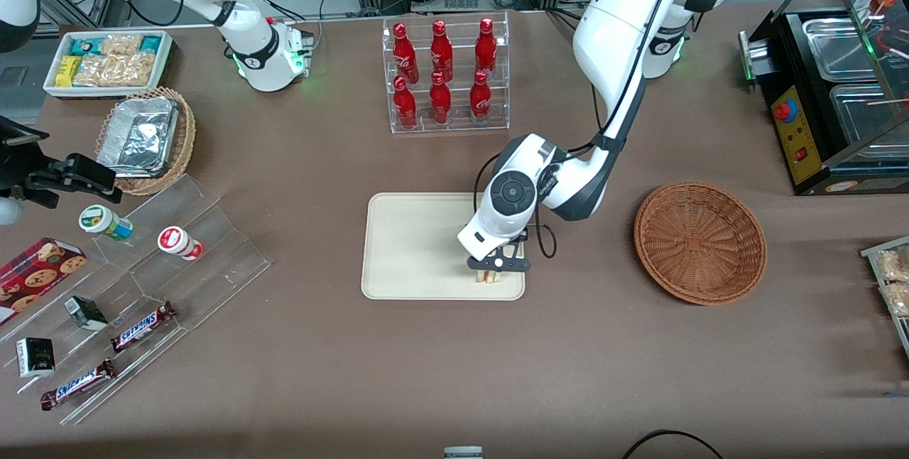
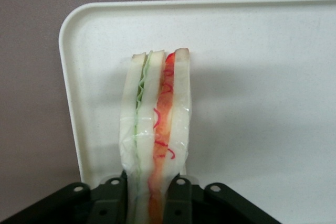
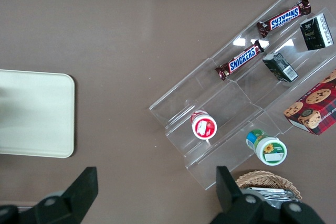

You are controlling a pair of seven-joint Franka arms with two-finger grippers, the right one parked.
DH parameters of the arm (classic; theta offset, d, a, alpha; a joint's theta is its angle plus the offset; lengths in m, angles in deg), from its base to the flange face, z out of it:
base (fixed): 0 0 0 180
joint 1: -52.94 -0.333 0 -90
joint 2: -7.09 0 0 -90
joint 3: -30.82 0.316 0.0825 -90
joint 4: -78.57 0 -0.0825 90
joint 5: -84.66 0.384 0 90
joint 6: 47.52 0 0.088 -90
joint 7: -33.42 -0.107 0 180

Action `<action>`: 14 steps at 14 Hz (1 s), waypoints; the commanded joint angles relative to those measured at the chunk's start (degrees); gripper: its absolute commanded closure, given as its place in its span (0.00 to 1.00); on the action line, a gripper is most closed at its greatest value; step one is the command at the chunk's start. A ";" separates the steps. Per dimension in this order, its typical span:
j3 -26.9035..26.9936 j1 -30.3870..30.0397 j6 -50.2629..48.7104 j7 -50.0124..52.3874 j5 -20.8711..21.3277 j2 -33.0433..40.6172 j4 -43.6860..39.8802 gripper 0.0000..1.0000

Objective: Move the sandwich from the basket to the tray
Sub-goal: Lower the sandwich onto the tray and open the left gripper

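Sandwich: a small triangular wedge of pale white bread with red and green filling layers (image 2: 155, 129) is held over the flat cream-coloured rectangular tray with rounded corners and a low rim (image 1: 412, 246), close to the tray's front-camera edge and toward the working arm's end of it.
Tool: the black two-finger tool of the left arm (image 1: 497, 265) is pinched on the sandwich; in the left wrist view the fingers (image 2: 113, 198) are seen pressed against the two outer bread faces.
Long axis: the wedge is seen to run straight out from between the fingers toward the tray's straight edge, with the bread slices and filling layers standing on edge.
Contact with tray: whether the wedge is already touching the tray floor cannot be told; a shadow is cast on the tray beside it.
Basket: the round, shallow, reddish-brown woven wicker basket (image 1: 699, 242) is left on the brown counter (image 1: 454, 374), well apart from the tray toward the working arm's end, with nothing seen in it.
Stage: transfer is judged nearly complete; only release remains.
Next move: the fingers are to be spread and the tool lifted straight away, so that the wedge is not dragged off the tray.
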 commanded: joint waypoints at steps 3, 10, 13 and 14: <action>0.44 0.14 -0.50 -0.34 -0.95 -0.07 -1.63 0.00; 0.96 -4.77 -12.52 -1.39 0.36 11.44 1.17 0.00; 1.05 -8.64 -17.02 -1.74 0.36 16.18 2.49 0.00; 1.05 -9.87 -16.67 -1.75 0.36 17.76 3.89 0.00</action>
